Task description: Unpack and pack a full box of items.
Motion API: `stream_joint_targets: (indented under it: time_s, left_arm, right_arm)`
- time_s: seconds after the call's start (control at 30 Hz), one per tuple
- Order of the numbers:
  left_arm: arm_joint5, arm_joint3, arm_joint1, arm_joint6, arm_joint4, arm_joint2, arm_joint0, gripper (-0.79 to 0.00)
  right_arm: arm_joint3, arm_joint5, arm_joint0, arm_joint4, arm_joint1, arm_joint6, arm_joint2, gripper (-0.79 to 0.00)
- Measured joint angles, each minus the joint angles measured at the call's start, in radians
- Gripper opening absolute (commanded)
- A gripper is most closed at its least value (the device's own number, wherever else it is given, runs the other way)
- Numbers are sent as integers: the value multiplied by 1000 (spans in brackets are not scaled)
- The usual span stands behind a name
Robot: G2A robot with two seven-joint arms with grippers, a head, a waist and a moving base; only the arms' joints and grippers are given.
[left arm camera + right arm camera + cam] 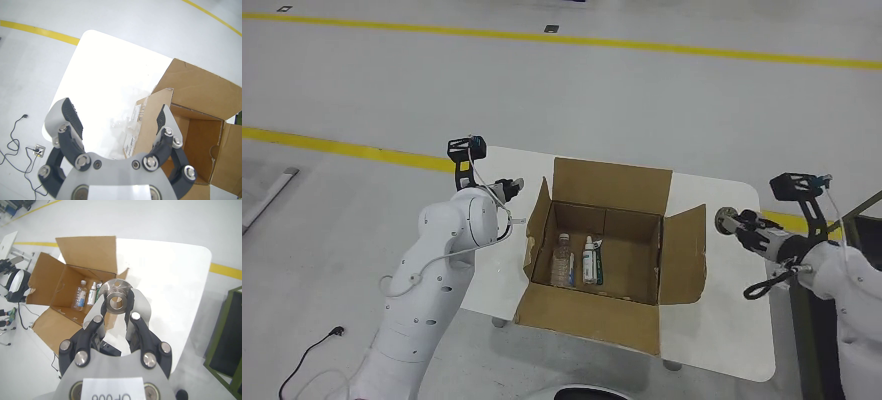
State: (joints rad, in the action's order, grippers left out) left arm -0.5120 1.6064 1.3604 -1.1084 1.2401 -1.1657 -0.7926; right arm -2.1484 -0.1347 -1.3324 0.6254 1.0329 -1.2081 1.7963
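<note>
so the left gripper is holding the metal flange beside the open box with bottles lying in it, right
Wrong arm: the right wrist view shows the metal flange clamped in the right gripper. The left gripper is open and empty. The rest holds: the flange is held beside the open box, with bottles lying in it.

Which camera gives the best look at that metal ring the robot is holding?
The right wrist view: the ring sits close up in the right tool, hole and flange plain. The top view shows it as a small disc beside the box.
</note>
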Motion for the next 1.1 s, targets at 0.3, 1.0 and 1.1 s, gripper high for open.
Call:
stream_joint_targets:
  time_s: [0.3,1.0,1.1]
  left_arm:
    - [0,0,0,0,0,0,0,0]
    - [0,0,0,0,0,0,0,0]
    - [0,0,0,0,0,0,0,0]
  right_arm:
    - [121,-92,168,115,21,23,-411,-785]
    - [860,-566,537,373,230,178,-1123,-785]
    - [918,-584,559,349,256,192,-1134,-785]
